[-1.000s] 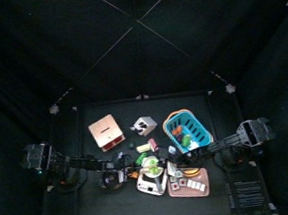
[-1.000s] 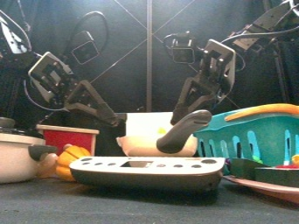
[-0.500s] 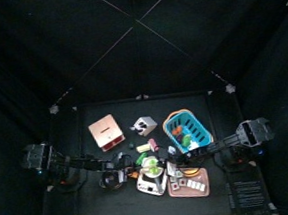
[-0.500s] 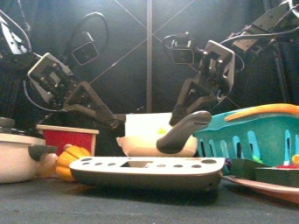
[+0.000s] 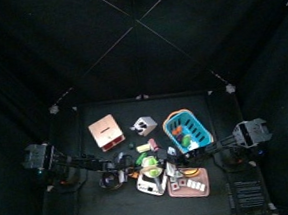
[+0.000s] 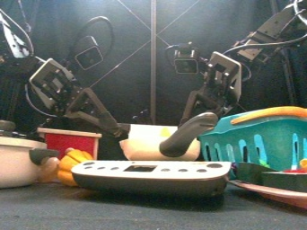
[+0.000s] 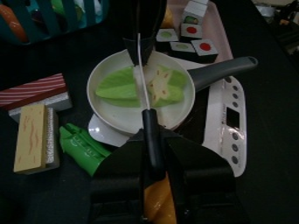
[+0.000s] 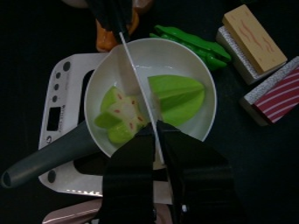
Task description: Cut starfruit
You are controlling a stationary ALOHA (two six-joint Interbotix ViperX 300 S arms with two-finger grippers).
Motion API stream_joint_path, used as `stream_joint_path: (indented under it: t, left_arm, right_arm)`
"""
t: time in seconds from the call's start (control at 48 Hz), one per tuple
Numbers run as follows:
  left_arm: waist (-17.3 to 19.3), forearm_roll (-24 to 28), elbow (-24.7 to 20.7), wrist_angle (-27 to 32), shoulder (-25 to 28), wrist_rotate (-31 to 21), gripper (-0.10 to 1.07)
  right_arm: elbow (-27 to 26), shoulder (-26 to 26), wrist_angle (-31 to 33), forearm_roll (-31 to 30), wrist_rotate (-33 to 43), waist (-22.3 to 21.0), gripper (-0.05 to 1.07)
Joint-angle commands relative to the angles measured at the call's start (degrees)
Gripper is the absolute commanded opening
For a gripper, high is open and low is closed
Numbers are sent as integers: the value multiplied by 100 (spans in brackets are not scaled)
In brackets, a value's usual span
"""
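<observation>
The green starfruit (image 7: 117,85) lies in a white pan (image 7: 105,118) with a black handle, on the scale. It lies in two pieces, one with a pale cut face (image 8: 122,109). My left gripper (image 7: 149,144) is shut on a black-handled knife (image 7: 147,70). Its blade rests between the two pieces. My right gripper (image 8: 156,136) comes in from the opposite side, jaws together at the pan's rim (image 8: 187,131). In the top view the pan (image 5: 149,164) sits between the left gripper (image 5: 126,171) and the right gripper (image 5: 172,161).
A white scale (image 6: 150,173) stands at the table's front. A teal basket (image 5: 186,126) is at the right, a red box (image 5: 106,130) and a white cube (image 5: 143,126) behind. A tray of sushi pieces (image 5: 191,182) is at the front right. A pot (image 6: 18,157) stands at the left.
Both arms have sunk a little in the front view. The pan and starfruit stay in place.
</observation>
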Motion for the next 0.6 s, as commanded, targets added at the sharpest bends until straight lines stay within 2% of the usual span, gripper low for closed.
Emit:
stream_joint_path:
  t: [0.0, 0.354, 0.583]
  left_arm:
    - [-44, 44, -149, -70, -114, 9, 48]
    - [-44, 79, -105, -70, -615, 18, 48]
    - [-18, 123, -105, -97, -677, 18, 48]
  right_arm:
    - [-123, -158, 26, 9, 9, -97, 43]
    - [-123, -527, 44, -105, 0, -97, 43]
    - [-141, -668, 62, -185, -105, -114, 43]
